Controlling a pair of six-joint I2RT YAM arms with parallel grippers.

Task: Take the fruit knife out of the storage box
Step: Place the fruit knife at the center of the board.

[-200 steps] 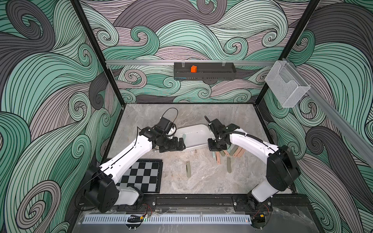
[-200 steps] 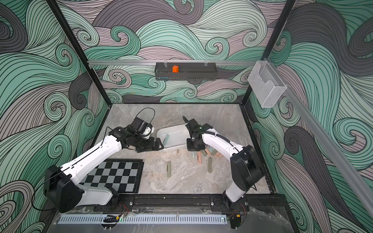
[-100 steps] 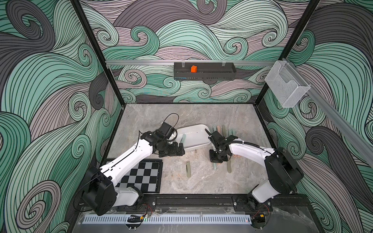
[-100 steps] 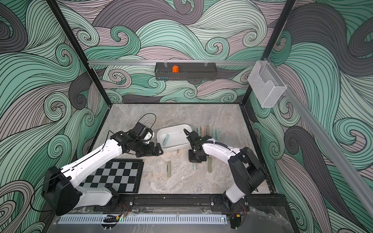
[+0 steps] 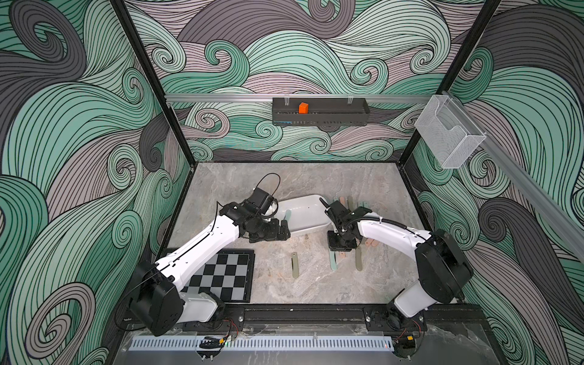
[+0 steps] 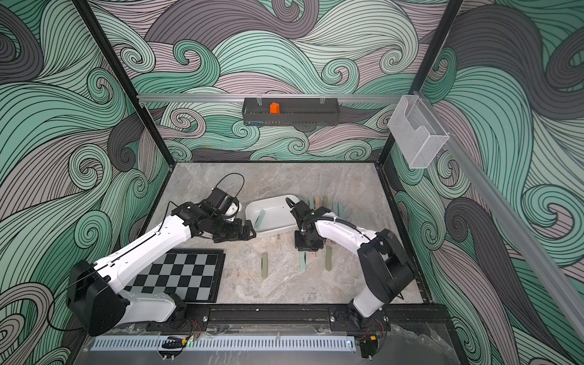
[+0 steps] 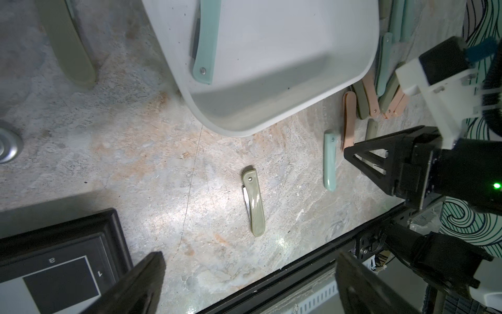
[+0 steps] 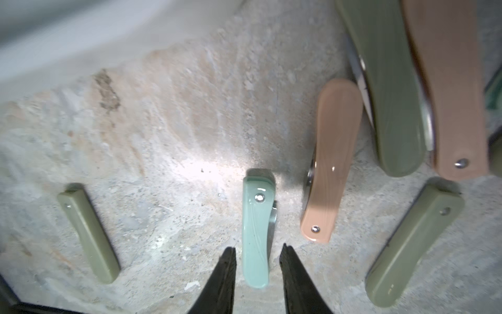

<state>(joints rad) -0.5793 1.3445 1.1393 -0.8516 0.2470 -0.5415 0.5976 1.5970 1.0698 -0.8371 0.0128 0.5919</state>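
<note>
Just let go with the right gripper (image 8: pixel 257 248): pressed shut a second ago up beside the storage box (image 5: pixel 311 221), now down low over the table with jaws parted a little, flanking the mint fruit knife (image 8: pixel 256 233) and apparently no longer touching it. Leaves that knife flat on the marble, folded, just beside a pink knife (image 8: pixel 330 163) and well apart from an olive knife (image 8: pixel 89 233) on its other side. Reads, most likely, as one more knife carried out and set down clear of the box. Farther out, shows the left gripper (image 7: pixel 248 262) spread wide and empty, hovering by the near corner of the box above a second olive knife (image 7: pixel 254 206). Inside the box, shows only a remaining mint knife (image 7: pixel 205 40), lying close to the wall on the left arm's side. To the right of the box, shows a row of folded knives (image 5: pixel 347 202) on the table. Puts the task near its end but not finished, with one piece still to lift out. Calls next, probably, for lifting the right gripper straight up so as not to nudge the released knife, then reaching for the last one. Could prove awkward to pinch so near the wall, and could shove the light tub sideways.
</note>
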